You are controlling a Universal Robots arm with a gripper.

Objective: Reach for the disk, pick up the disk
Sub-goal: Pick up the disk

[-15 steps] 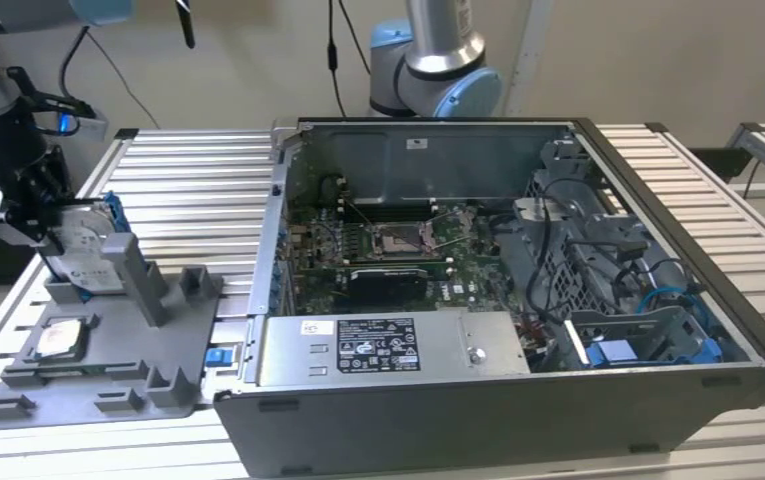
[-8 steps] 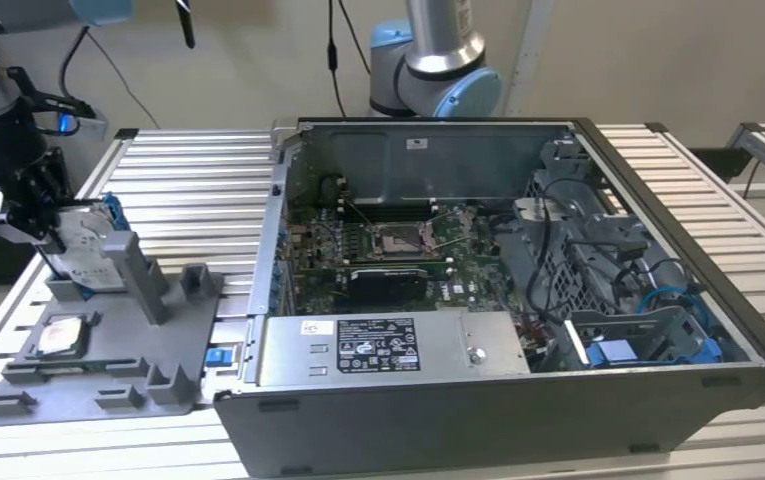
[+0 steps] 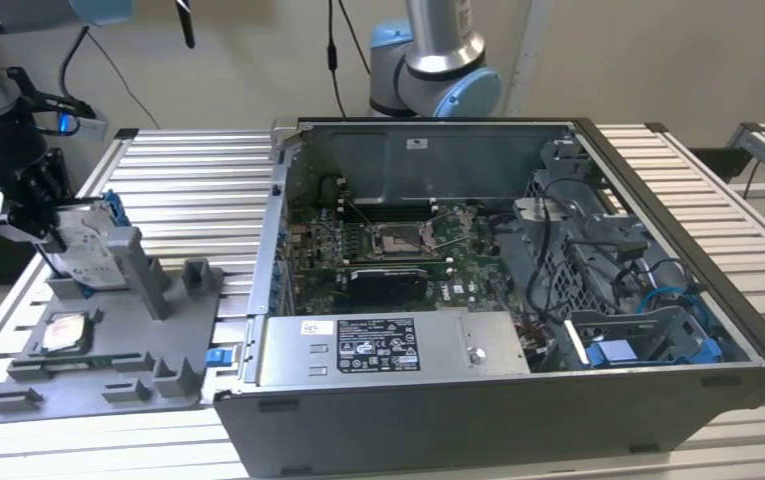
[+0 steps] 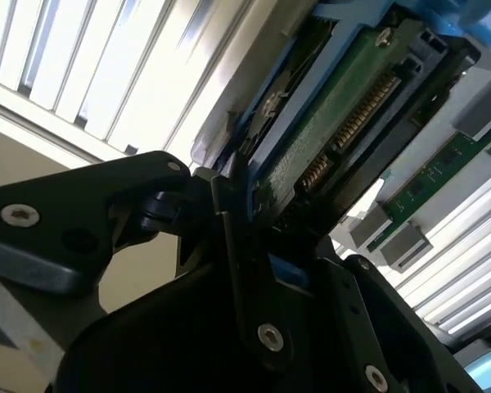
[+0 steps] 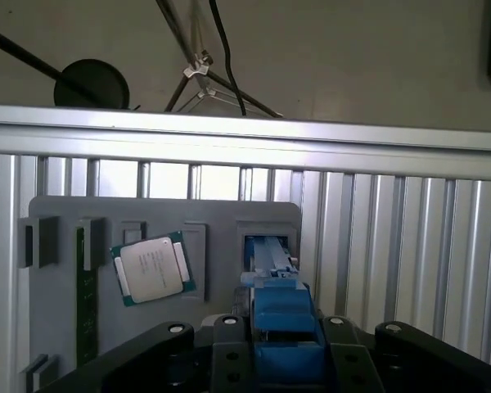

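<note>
The disk [image 3: 90, 248], silver-grey with a white label and blue rails, stands on edge in the upright holder of the grey fixture tray [image 3: 155, 345], at the exterior view's left. My gripper [image 3: 49, 238] comes down on it from above and is shut on it. In the first wrist view the blue rail of the disk [image 5: 272, 264] runs between the black fingers of my gripper [image 5: 283, 329], down to a slot in the tray. The second wrist view shows the disk's green circuit board [image 4: 335, 123] against one finger [image 4: 229, 214].
A processor chip [image 3: 65, 333] lies on the tray near the holder, also seen as the chip [image 5: 151, 270] beside a memory stick [image 5: 83, 303]. An open computer case [image 3: 489, 260] stands to the exterior view's right of the tray. A second arm's base [image 3: 433, 70] rises behind it.
</note>
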